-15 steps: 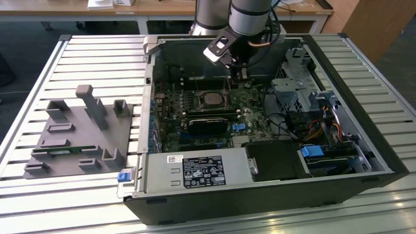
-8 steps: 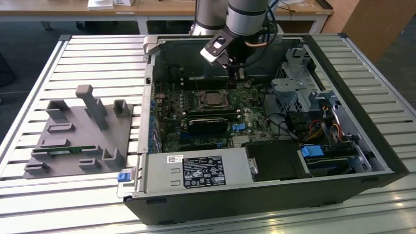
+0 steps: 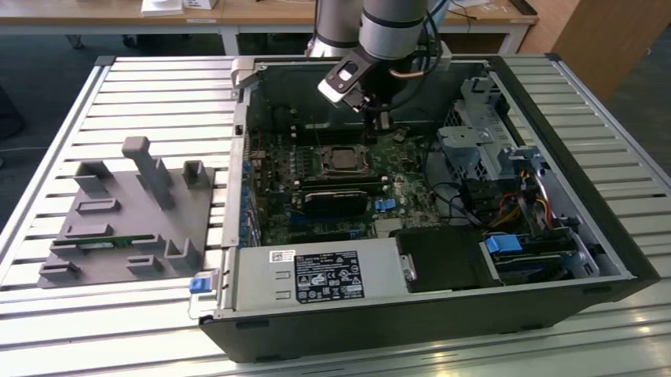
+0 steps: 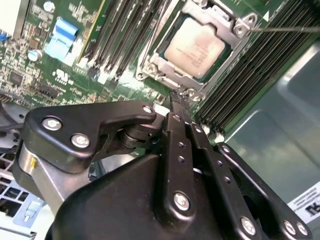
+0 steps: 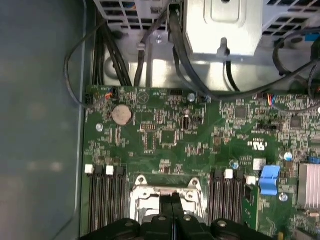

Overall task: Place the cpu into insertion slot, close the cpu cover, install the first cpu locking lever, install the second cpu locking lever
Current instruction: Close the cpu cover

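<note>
The cpu (image 4: pixel 196 47), a pale silver square chip, lies in the insertion slot (image 4: pixel 150 64) on the green motherboard. The cpu cover (image 4: pixel 235 22), a silver frame, lies flat around the chip. My gripper (image 4: pixel 179 96) is shut with nothing between its black fingers (image 4: pixel 175 135). Its tip hovers just beside the socket's edge, near a small metal hook (image 4: pixel 189 92). A thin lever wire (image 4: pixel 287 29) runs off from the socket's corner. In the exterior view my gripper (image 3: pixel 379 119) hangs inside the case, just behind the slot (image 3: pixel 341 159). The first wrist view has the gripper (image 5: pixel 172 199) over the slot's frame (image 5: pixel 142 190).
The motherboard (image 3: pixel 419 200) sits in an open computer case (image 3: pixel 587 157) on a slatted table (image 3: pixel 157 94). Black memory slots (image 5: pixel 105 200) flank the socket on both sides. Cables (image 5: pixel 115 55) and a drive cage (image 3: pixel 472 137) crowd the case's side. A grey fixture block (image 3: pixel 126 216) stands at the exterior view's left.
</note>
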